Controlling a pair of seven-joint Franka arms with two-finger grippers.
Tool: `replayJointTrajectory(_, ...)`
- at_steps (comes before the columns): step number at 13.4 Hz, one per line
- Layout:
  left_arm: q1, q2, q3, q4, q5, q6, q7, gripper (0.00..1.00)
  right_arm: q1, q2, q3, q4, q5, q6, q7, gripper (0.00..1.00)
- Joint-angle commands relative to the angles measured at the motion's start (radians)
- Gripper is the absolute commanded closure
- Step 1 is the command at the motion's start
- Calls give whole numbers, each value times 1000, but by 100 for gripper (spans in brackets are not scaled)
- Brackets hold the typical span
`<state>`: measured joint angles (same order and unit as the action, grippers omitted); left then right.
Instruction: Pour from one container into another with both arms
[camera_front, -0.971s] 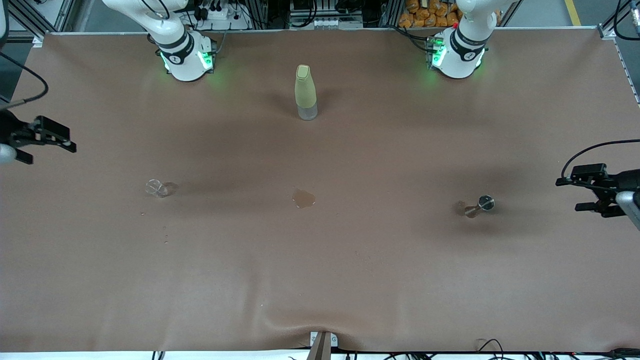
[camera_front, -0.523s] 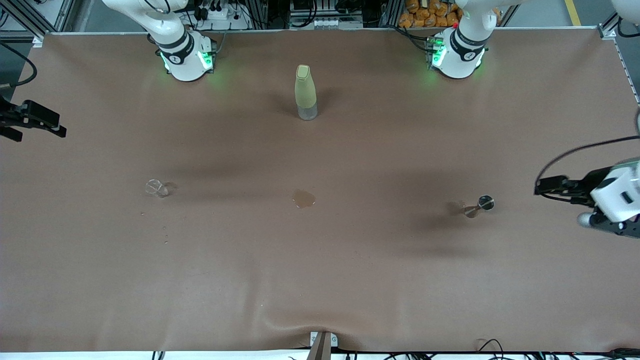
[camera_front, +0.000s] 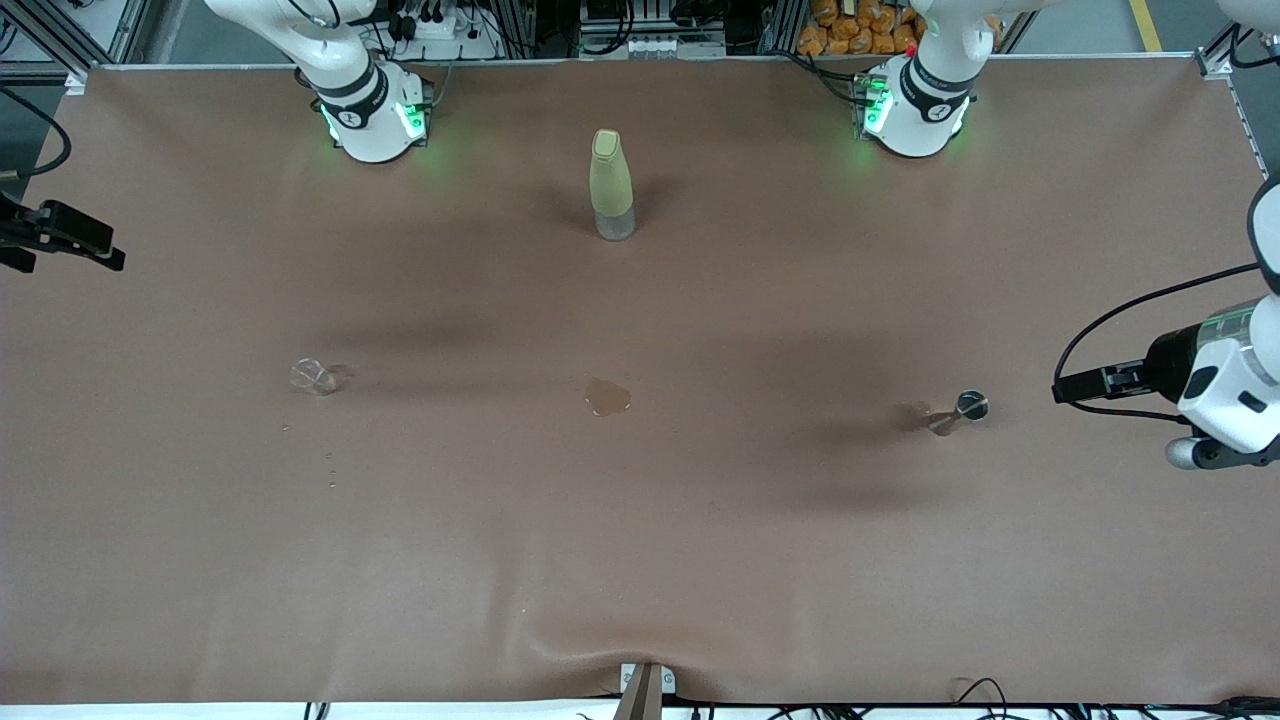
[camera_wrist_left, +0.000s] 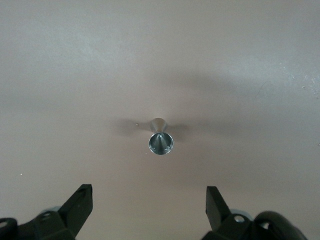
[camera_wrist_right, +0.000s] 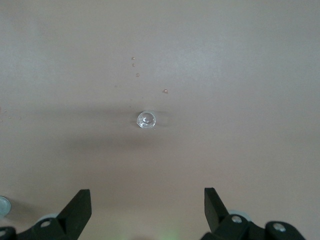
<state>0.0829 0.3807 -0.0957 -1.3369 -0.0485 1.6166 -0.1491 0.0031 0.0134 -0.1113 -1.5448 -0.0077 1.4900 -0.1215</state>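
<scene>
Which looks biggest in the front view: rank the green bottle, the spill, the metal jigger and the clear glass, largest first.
1. Green bottle, clearly the largest.
2. Spill, a small wet patch mid-table.
3. Metal jigger and clear glass: these look alike in size, so no ranking between them.

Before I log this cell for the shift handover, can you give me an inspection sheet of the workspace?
Surface: brown cover, puddle mid-table, droplets near the glass.
Job's things: glass toward the right arm's end; metal jigger toward the left arm's end.
Clutter: capped bottle between the bases.
Claws: left claw open above the jigger; right claw open above the glass.
Cables: black cable at the left wrist.
Surroundings: orange packets past the table's edge.
</scene>
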Motion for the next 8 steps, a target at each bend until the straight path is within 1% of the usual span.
replayJointTrajectory(1, 12, -39, -16, -39, 26, 51, -26, 0, 11, -3, -7, 17, -15, 1, 26, 0)
replayJointTrajectory(3, 37, -71, -36, -76, 26, 98, -35, 0, 15, 0, -7, 20, -15, 6, 25, 0)
replayJointTrajectory(5, 23, -106, -29, -119, 22, 114, -35, 0, 12, 2, -7, 18, -15, 6, 25, 0)
replayJointTrajectory(6, 0, -112, -6, -120, 21, 114, -32, 0, 12, 0, -7, 20, -17, 6, 23, 0)
replayJointTrajectory(8, -70, -123, 71, -125, 21, 99, -30, 0, 11, -3, -7, 20, -15, 3, 23, 0)
